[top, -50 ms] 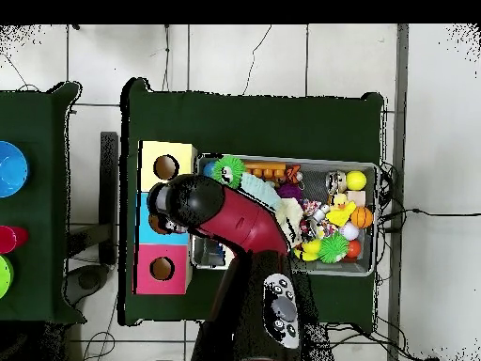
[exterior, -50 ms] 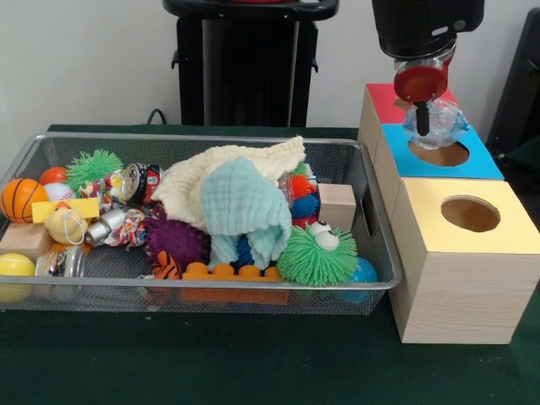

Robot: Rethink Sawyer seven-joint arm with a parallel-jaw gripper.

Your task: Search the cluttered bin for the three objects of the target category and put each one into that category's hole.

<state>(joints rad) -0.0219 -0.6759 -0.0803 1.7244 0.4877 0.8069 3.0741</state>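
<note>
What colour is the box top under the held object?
Blue; clearest in the front view.

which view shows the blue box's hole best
The front view: the blue box shows its hole open to the camera, with the gripper holding a clear object above it. In the overhead view the arm covers most of that box.

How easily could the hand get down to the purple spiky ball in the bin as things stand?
Probably not at once: the hand is over the blue hole, gripping a clear object. The purple spiky ball itself lies uncovered beside the cloths, so the way looks free after release.
</note>
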